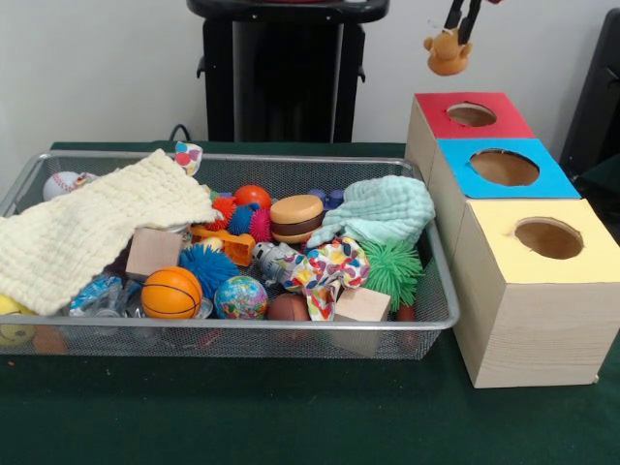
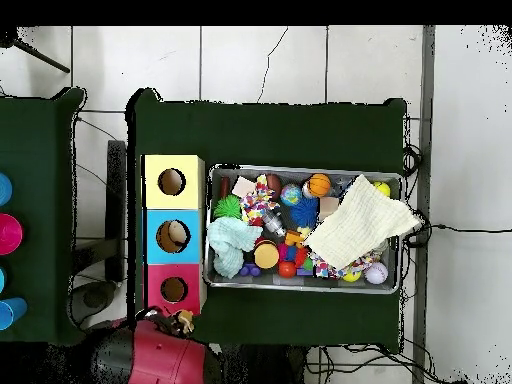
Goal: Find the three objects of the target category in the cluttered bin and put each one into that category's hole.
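My gripper [image 1: 456, 32] hangs at the top right of the front view, shut on a tan-orange plush toy [image 1: 447, 53]. The toy hangs in the air above the far left edge of the red-topped box, a little short of its round hole [image 1: 472, 114]. In the overhead view the gripper [image 2: 178, 318] and toy [image 2: 184, 322] sit just off the red box's edge, near the hole [image 2: 173, 289]. The wire mesh bin [image 1: 232, 334] is full of clutter; it also shows in the overhead view [image 2: 300, 170]. No other plush toy shows plainly.
The blue-topped box [image 1: 542, 179] and the yellow-topped box [image 1: 504, 242] stand in a row nearer than the red one. In the bin lie a pale yellow cloth [image 1: 87, 223], a mint cloth [image 1: 387, 208], a basketball [image 1: 171, 293], a green spiky ball [image 1: 392, 266] and wooden blocks.
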`<state>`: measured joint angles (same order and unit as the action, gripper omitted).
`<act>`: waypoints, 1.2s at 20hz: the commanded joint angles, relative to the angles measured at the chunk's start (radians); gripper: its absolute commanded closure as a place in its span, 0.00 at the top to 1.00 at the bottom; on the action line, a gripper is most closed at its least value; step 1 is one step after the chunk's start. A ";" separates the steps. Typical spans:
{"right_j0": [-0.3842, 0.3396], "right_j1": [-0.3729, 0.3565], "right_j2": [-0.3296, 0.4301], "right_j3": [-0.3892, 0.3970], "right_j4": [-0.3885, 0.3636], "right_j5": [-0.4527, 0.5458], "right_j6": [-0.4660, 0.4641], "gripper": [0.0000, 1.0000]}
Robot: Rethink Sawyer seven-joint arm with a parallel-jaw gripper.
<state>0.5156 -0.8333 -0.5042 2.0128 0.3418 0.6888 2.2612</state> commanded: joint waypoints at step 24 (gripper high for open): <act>-0.033 0.144 0.102 -0.172 -0.003 -0.096 0.218 0.00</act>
<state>0.4783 -0.7625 -0.4943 1.8677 0.3203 0.6722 2.2612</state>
